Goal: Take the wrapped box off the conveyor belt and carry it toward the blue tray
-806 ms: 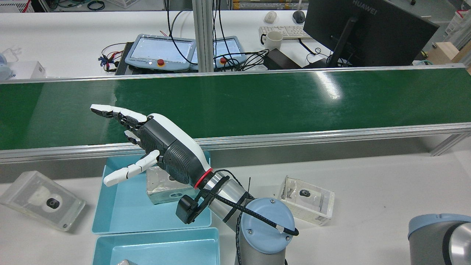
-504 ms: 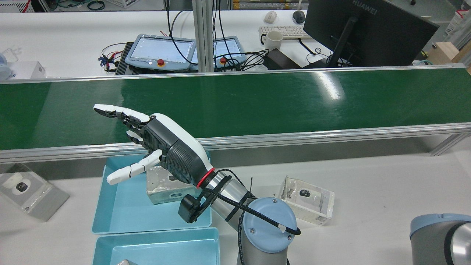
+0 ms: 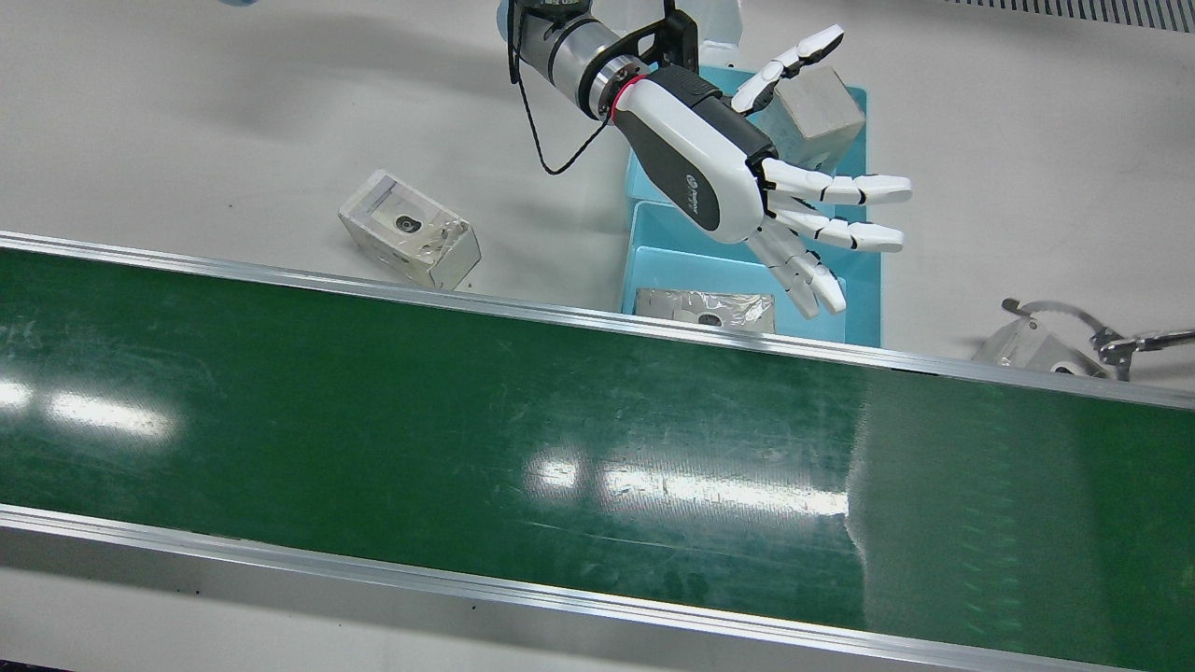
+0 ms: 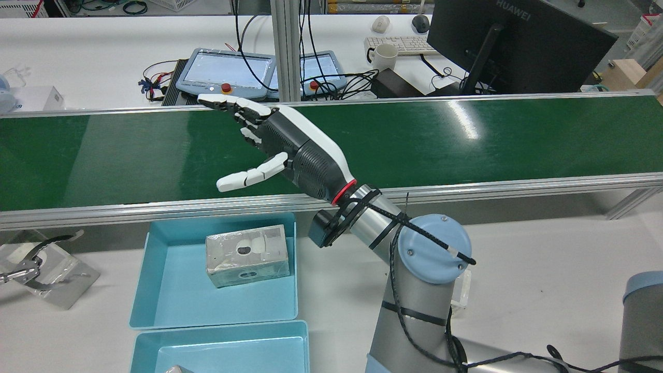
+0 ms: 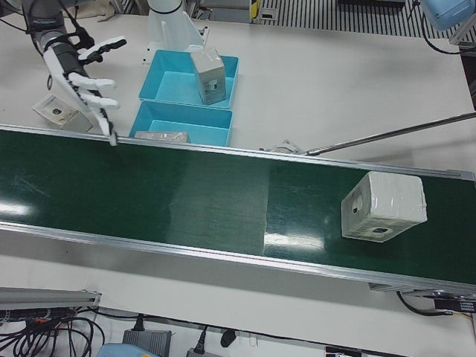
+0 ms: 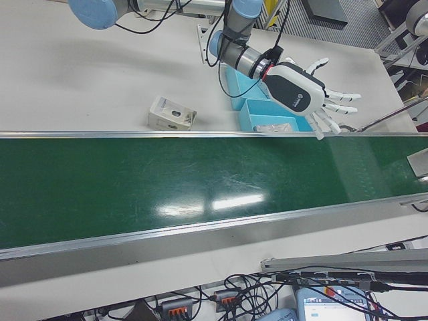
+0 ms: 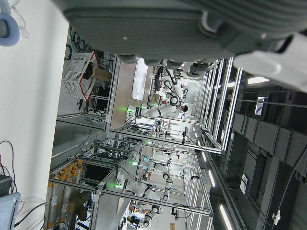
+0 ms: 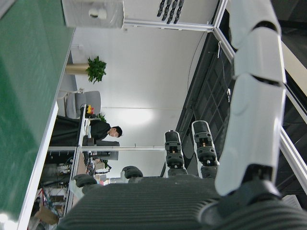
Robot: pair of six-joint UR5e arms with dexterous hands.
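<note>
Far to the robot's left, the wrapped box [image 5: 383, 206] sits on the green conveyor belt [image 4: 466, 140], alone and well apart from both hands. On the white table [image 4: 544, 259], left of the trays, a metal grabber tool [image 4: 23, 264] touches a clear-packed box [image 4: 57, 280]. Next comes the blue tray [image 4: 160, 290], just beside the belt's near rail, with a film-wrapped carton [image 4: 247, 255] lying in it; a second tray [image 4: 222, 347] lies nearer the robot, touching the first. The right hand [image 4: 290, 145] hovers above the belt's near side, by the tray, fingers spread wide and holding nothing. Another clear box [image 3: 408, 229] lies on the table to its right. The left hand [image 7: 158, 28] shows only as a dark palm, but it is spread open.
</note>
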